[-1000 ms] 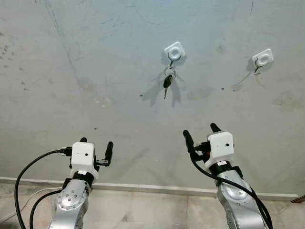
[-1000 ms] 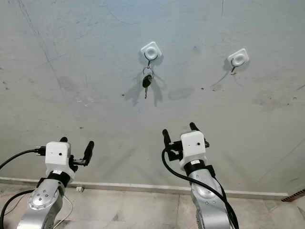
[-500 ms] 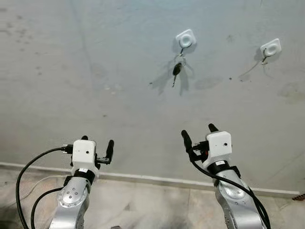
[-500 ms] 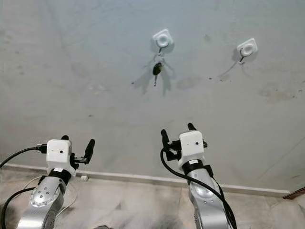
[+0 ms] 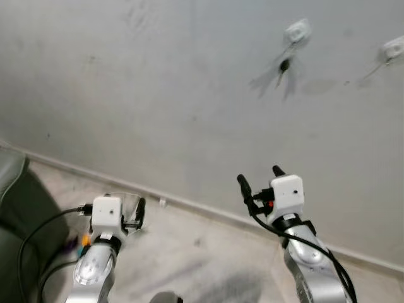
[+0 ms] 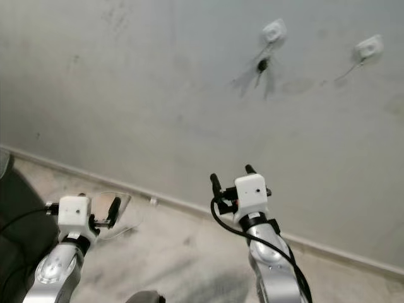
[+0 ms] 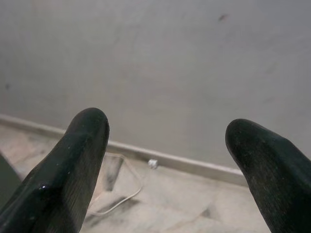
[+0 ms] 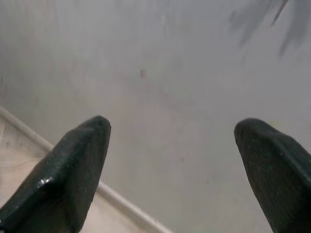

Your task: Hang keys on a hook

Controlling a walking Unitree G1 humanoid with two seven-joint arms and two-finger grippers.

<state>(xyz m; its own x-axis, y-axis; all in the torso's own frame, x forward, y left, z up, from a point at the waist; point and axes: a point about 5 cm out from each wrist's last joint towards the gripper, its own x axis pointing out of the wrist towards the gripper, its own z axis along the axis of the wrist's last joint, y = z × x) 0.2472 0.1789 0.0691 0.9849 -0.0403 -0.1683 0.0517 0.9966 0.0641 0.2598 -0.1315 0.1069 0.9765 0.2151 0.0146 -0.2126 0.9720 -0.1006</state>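
A dark key (image 5: pixel 285 65) hangs from a white hook (image 5: pixel 297 30) high on the grey wall, at the upper right of the blurred head views. A second white hook (image 5: pixel 394 47) sits further right with nothing on it. My right gripper (image 5: pixel 260 179) is open and empty, well below the hooks, its fingers (image 8: pixel 73 170) spread before bare wall. My left gripper (image 5: pixel 126 212) is low at the left, open and empty, with its fingers (image 7: pixel 68 165) pointing at the wall's foot.
A pale skirting strip (image 5: pixel 189 205) runs along the bottom of the wall above a tiled floor (image 5: pixel 189 265). A dark soft object (image 5: pixel 12 196) lies at the far left. A thin cable (image 7: pixel 121 194) lies on the floor by the skirting.
The camera has swung left and tilted, so the hooks and key slid to the upper right and the floor and a dark object came into view. Both grippers stay open.
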